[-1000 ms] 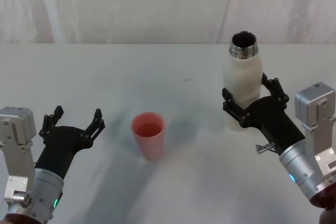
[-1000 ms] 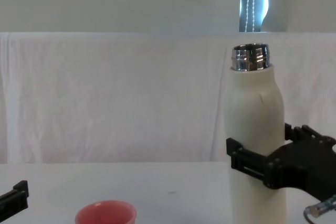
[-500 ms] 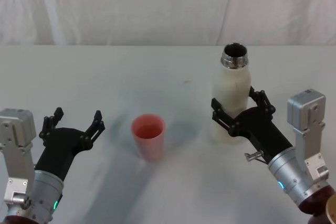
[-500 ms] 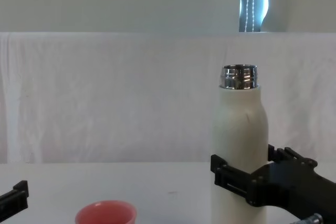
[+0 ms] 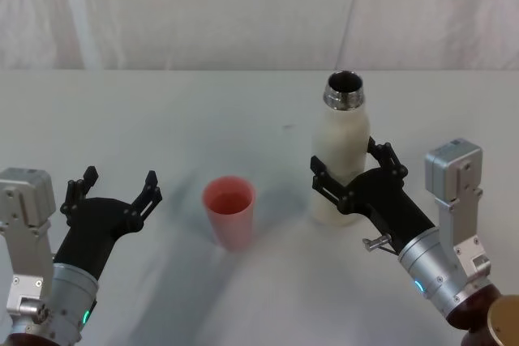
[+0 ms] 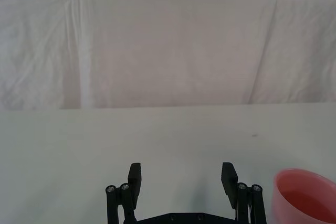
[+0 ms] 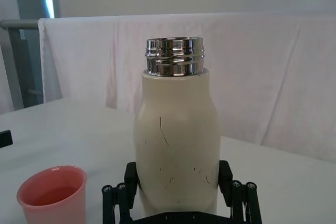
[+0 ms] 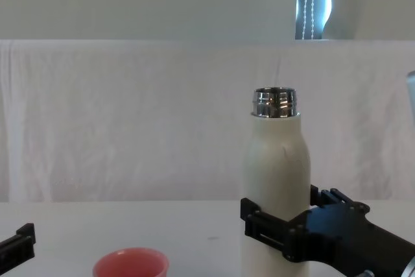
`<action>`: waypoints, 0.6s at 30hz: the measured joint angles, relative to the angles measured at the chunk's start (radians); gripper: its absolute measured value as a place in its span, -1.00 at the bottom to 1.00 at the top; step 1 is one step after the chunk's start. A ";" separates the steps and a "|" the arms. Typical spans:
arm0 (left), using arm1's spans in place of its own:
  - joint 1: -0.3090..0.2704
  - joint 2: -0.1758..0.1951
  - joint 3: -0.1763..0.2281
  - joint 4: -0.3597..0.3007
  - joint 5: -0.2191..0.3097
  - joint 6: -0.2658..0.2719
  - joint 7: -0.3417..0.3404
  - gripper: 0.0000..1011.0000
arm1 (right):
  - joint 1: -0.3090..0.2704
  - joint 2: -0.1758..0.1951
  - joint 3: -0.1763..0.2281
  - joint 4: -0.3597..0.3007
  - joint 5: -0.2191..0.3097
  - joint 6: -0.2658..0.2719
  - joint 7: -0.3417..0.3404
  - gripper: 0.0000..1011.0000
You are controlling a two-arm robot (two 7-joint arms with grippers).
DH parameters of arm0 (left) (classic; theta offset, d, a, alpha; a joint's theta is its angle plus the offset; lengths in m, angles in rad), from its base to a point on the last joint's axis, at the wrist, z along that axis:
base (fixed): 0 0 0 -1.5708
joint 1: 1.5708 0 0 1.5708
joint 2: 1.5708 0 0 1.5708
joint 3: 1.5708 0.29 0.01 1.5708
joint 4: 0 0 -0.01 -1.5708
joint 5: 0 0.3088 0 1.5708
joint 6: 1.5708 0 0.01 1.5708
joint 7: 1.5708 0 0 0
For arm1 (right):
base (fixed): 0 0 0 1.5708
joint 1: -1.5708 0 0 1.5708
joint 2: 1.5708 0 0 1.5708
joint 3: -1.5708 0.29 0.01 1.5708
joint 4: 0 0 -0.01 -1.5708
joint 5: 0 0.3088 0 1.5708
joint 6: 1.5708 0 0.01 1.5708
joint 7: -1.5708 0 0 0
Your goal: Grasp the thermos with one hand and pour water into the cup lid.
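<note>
a: where are we in the job?

b: we have the thermos (image 5: 341,160) in the right gripper (image 5: 350,187), fingers clamped either side of its lower body. it stands upright with its open steel neck up, well right of the cup lid (image 5: 229,210).

a: and the cup lid?

b: it sits on the white table (image 5: 203,111) near the middle, between the two arms. from the right wrist view there may be a little liquid in it already, but we can't say for sure.

a: the other arm?

b: our left gripper (image 5: 113,194) is parked at the near left of the table, fingers spread wide, holding nothing.

a: so what comes next?

b: we judge the grasp done and the carry in hand. next we need the neck brought over the cup lid's rim, then a slow tilt toward it so the stream lands inside and doesn't knock it over.
</note>
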 joint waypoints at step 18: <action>0.000 0.000 0.000 0.000 0.000 0.000 0.000 0.98 | 0.047 -0.004 -0.022 0.062 0.000 -0.021 0.010 0.88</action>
